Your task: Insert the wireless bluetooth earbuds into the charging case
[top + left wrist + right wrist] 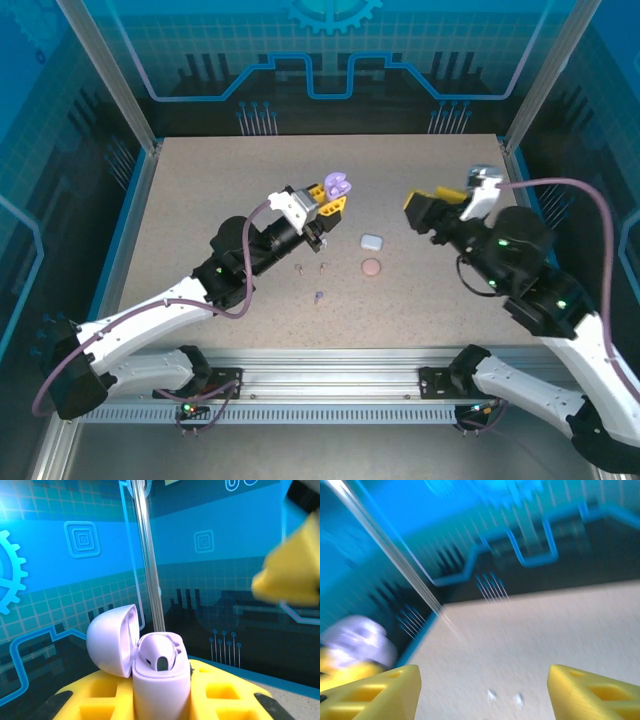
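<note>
Clamping the purple case, the left gripper hides its base; the right gripper gapes, empty.

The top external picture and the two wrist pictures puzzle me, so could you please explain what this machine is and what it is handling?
These are two robot arms bolted at the near edge of a table. The top view looks down from above and behind them. The other two pictures come from a camera on each wrist, looking past its own yellow fingers. The left gripper is shut on a purple charging case with its lid open, and what looks like an earbud sits inside. The right gripper is open and holds nothing. On the table lie a pale case, a pink case and five tiny earbuds. The right wrist picture is blurred.
</note>
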Motion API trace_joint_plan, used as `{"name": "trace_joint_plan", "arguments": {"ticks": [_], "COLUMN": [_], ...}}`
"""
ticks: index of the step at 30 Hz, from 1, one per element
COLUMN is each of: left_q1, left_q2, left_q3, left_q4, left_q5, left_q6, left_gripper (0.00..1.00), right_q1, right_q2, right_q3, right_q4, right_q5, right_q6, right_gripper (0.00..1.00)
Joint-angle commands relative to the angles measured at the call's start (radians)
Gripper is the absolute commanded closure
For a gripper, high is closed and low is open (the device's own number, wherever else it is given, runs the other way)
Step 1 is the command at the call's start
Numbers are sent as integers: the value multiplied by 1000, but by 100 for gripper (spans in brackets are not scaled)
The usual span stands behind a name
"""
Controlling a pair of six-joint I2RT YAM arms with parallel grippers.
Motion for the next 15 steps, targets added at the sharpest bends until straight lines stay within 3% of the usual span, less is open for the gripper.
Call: {"name": "trace_joint_plan", "arguments": {"ticks": [1,8,15], "left_q1": [-4,18,62], "left_q2": [-36,-70,-104], "left_q3": [20,10,-11], "left_q4": [30,17,27], "left_q5": [-48,-93,-105], "left_q6": [34,48,29], "left_gripper": [100,100,100], "right_q1": [-16,42,211], "right_q2": [71,300,669], "right_q3": [-128,-314,-159], "right_q4": [-121,-27,-129], "right_q5": [-2,-80,-16], "right_q6": [168,428,654], "right_gripper": [33,38,39]}}
